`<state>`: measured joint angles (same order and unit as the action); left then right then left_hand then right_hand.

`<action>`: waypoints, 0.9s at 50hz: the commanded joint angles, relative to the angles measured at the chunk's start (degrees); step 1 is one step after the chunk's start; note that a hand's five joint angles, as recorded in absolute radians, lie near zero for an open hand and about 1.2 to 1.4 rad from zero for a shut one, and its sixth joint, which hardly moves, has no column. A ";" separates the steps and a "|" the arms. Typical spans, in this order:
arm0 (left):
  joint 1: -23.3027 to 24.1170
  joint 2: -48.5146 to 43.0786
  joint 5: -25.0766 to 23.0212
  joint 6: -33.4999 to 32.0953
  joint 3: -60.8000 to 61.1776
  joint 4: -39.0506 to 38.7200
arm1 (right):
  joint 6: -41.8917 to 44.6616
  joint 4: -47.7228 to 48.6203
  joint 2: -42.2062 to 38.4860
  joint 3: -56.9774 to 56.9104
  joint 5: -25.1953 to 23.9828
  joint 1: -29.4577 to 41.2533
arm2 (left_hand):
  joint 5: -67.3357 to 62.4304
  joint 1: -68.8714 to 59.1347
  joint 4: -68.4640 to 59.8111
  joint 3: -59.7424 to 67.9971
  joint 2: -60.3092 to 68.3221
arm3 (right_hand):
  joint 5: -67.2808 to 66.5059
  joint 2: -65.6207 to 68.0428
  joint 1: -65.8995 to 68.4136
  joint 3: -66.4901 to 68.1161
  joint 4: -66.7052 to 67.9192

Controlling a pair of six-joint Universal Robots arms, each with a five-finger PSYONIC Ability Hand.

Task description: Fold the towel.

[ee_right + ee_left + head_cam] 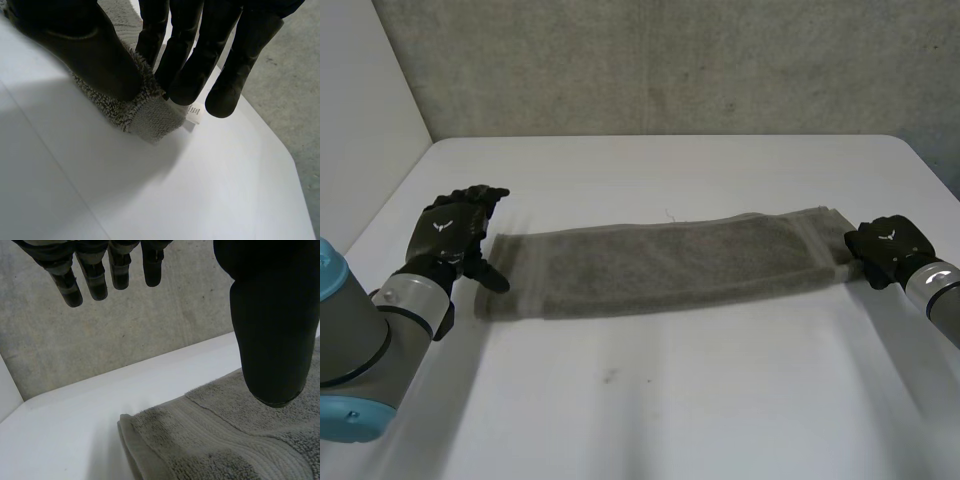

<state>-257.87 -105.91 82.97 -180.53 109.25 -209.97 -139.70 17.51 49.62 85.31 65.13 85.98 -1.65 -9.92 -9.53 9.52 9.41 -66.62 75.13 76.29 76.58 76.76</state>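
Observation:
A grey towel (pixel 660 262), folded into a long narrow strip, lies across the middle of the white table (pixel 700 400). My right hand (pixel 882 250) is at its right end and is shut on the towel: thumb and fingers (pixel 185 75) pinch the near right corner (pixel 145 117), where a small white label (pixel 194 113) sticks out. My left hand (pixel 455 232) hovers just off the towel's left end, open, with fingers (pixel 95 275) straight and thumb (pixel 272 330) above the towel's left edge (pixel 200 440), apart from it.
A grey concrete wall (pixel 670 60) stands behind the table's far edge. A white panel (pixel 360 120) rises at the left side. Bare table surface lies in front of the towel and behind it.

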 commanded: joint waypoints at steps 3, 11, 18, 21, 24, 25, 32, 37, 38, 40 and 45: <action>0.00 0.09 0.00 0.00 0.09 0.00 | 0.84 -1.60 1.71 1.44 0.44 -0.64 | 1.65 -0.08 -0.47 0.48 0.59 | -3.38 4.87 3.71 3.42 3.24; 0.17 0.35 0.00 0.00 0.09 0.18 | 1.63 -6.26 9.09 6.63 0.26 -6.44 | 1.65 -0.08 -0.47 0.48 0.59 | -3.38 4.87 3.71 3.42 3.24; 0.09 3.59 0.09 -0.18 -0.17 0.88 | 8.64 -6.69 14.97 8.39 -0.36 -17.33 | -0.23 -1.96 -2.35 2.36 2.47 | -3.38 4.87 3.71 3.42 3.24; 0.17 6.22 0.09 -0.26 -1.05 1.75 | 11.55 -6.79 16.12 8.12 -0.09 -18.74 | -0.24 -1.98 -2.37 2.37 2.48 | -3.38 4.87 3.71 3.42 3.24; 0.26 9.65 0.00 -0.26 -2.89 5.60 | 12.44 -6.96 17.87 7.68 0.26 -18.66 | 0.09 -1.64 -2.03 2.04 2.15 | -3.38 4.87 3.71 3.42 3.24; 0.26 9.67 0.00 -0.26 -2.90 5.63 | 12.44 -6.96 17.88 7.68 0.26 -18.66 | 0.09 -1.64 -2.03 2.04 2.15 | -3.38 4.87 3.71 3.42 3.24; 0.87 13.88 0.27 0.26 -14.21 22.38 | 8.41 -8.54 24.12 4.71 1.14 -6.75 | 1.60 -0.13 -0.52 0.53 0.64 | -3.38 4.87 3.71 3.42 3.24; 2.99 13.62 0.44 0.70 -22.06 29.18 | 6.11 -8.63 24.03 0.56 4.92 6.13 | 1.61 -0.13 -0.52 0.52 0.63 | -3.38 4.87 3.71 3.42 3.24; 3.60 13.36 0.44 0.79 -24.24 30.66 | 6.11 -8.63 23.42 -1.44 6.57 11.09 | 1.61 -0.13 -0.52 0.52 0.63 | -3.38 4.87 3.71 3.42 3.24; 4.22 13.18 0.53 0.88 -26.02 31.91 | 6.11 -8.63 21.84 -3.74 8.08 16.67 | 1.61 -0.13 -0.52 0.52 0.63 | -3.38 4.87 3.71 3.42 3.24; 6.24 12.22 2.11 1.14 -29.97 33.66 | 6.20 -9.77 14.19 -11.39 11.16 31.88 | 1.61 -0.13 -0.52 0.52 0.63 | -3.38 4.87 3.71 3.42 3.24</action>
<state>-253.70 -92.49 83.72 -179.68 83.42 -178.09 -133.64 8.68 70.81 81.33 72.79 102.56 -1.65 -9.88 -9.54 9.52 9.49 -66.63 76.03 76.62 76.58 76.97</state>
